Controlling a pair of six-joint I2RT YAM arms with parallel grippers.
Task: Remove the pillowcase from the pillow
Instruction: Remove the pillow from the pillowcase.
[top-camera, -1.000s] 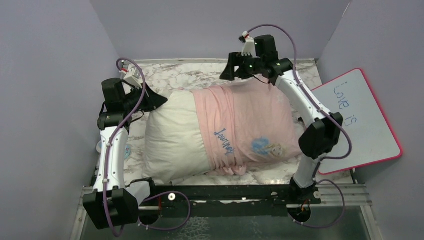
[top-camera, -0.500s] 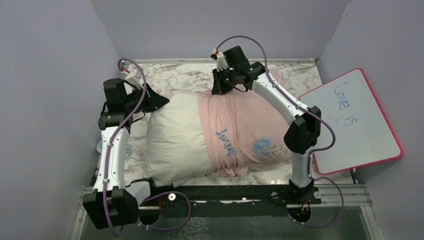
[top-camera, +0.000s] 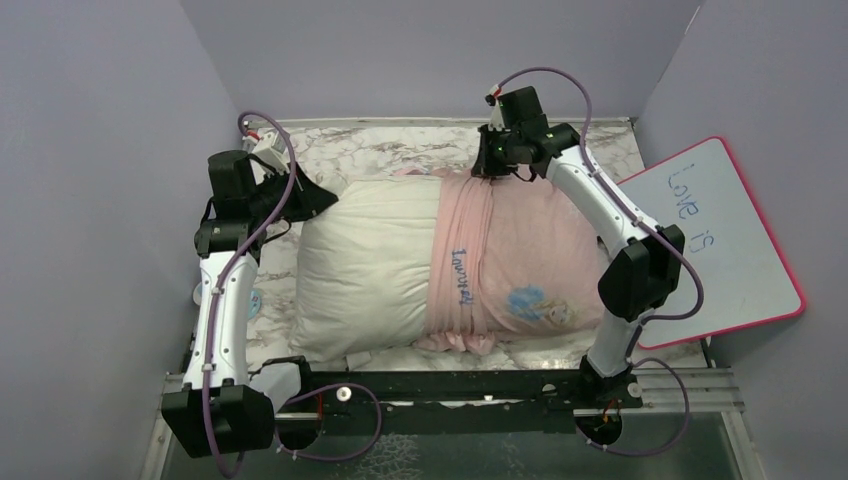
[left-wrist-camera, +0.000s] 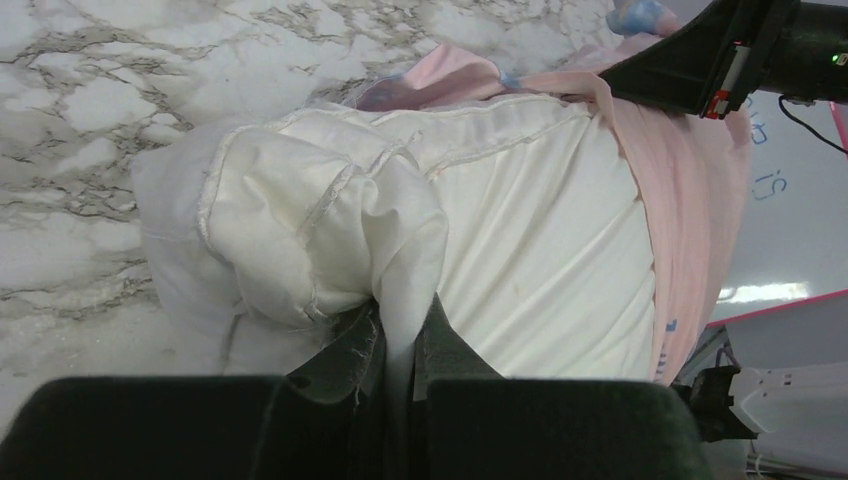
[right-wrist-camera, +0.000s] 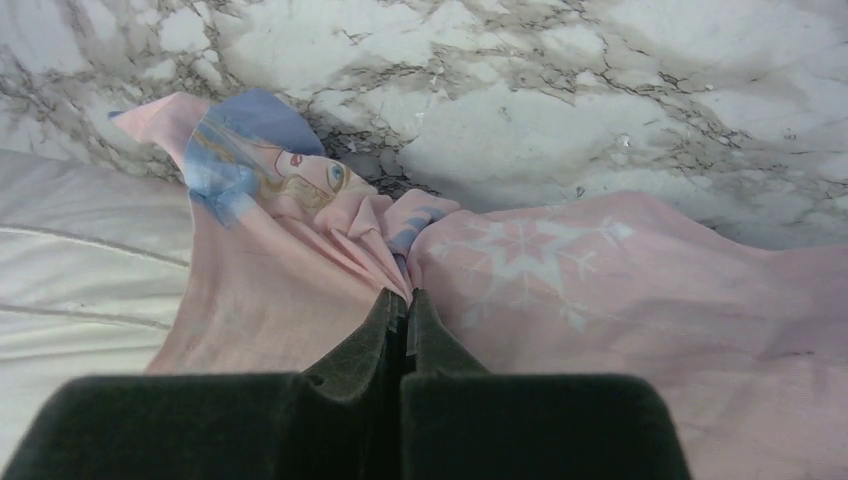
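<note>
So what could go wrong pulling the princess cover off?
The left jaws pinch only a small corner of the pillow; it might slip free. The right jaws hold a thin fold of the pillowcase, bunched in a band that may jam. The whiteboard lies close to the right arm and could get bumped.

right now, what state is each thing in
pillowcase: partly off, bunched, covering only the pillow's right part
pillow: left part bare, far left corner held up off the table
left gripper: shut on the pillow's corner
right gripper: shut on the pillowcase's bunched far edge
whiteboard: written on, "Love is"
</note>
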